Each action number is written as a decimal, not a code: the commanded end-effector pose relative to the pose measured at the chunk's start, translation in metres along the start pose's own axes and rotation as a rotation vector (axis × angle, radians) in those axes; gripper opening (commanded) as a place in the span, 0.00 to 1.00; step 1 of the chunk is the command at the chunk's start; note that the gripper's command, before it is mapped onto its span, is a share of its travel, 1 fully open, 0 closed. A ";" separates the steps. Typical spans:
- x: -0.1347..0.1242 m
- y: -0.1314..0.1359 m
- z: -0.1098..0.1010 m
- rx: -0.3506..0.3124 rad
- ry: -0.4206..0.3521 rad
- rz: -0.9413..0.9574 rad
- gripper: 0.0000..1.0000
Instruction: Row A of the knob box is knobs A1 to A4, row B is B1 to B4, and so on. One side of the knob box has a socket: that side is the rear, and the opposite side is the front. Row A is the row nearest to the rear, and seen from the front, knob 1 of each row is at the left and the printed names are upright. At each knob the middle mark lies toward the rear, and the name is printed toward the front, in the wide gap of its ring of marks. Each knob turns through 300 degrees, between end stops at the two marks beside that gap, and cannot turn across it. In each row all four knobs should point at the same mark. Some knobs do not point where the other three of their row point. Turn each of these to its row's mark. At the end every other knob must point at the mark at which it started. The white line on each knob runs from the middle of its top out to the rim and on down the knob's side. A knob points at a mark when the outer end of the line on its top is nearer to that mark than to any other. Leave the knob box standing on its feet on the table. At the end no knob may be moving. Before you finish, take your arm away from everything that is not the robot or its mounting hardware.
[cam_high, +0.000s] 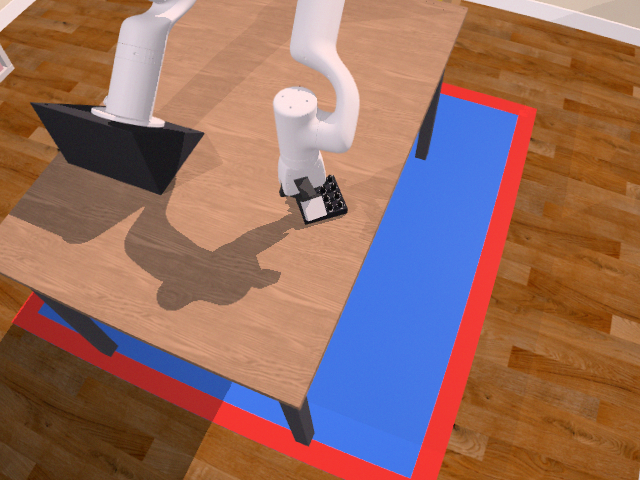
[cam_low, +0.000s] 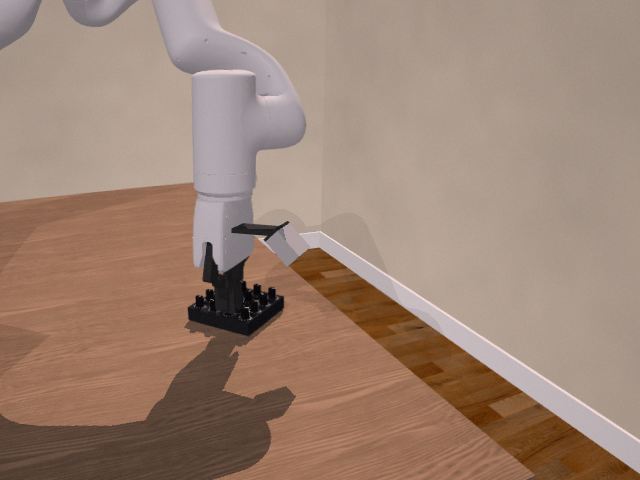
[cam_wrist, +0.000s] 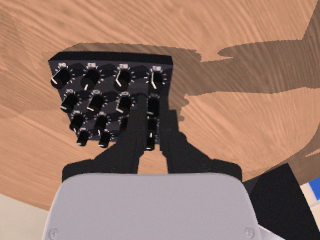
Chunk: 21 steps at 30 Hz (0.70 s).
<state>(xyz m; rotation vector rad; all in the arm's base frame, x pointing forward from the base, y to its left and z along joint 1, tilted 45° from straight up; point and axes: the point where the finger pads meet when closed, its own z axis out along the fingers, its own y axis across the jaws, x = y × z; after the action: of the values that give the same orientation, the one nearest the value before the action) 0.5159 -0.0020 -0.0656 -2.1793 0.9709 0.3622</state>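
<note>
The black knob box (cam_high: 330, 200) stands flat on the wooden table near its right edge. It also shows in the exterior view (cam_low: 236, 311) and in the wrist view (cam_wrist: 110, 102). It carries several black knobs with white lines. My gripper (cam_wrist: 153, 107) reaches straight down onto the box, and its two dark fingers press either side of one knob (cam_wrist: 152, 124) in the right-hand column of the wrist view. In the exterior view the fingers (cam_low: 227, 295) stand among the knobs. The wrist hides the fingers in the top view. The knob names and marks are too small to read.
The arm's black base (cam_high: 116, 142) sits at the table's far left. The table's right edge (cam_high: 398, 170) runs close to the box, above a blue and red floor mat (cam_high: 429, 268). A wall (cam_low: 480, 180) lies beyond the table.
</note>
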 end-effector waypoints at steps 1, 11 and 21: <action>0.001 -0.001 -0.001 -0.001 0.000 0.112 0.08; 0.001 -0.001 -0.001 -0.001 0.000 0.259 0.08; 0.001 -0.001 -0.001 -0.001 0.000 0.270 0.08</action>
<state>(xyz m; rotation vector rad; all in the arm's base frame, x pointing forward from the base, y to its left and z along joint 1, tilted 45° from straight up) 0.5159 -0.0020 -0.0656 -2.0521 1.2679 0.4902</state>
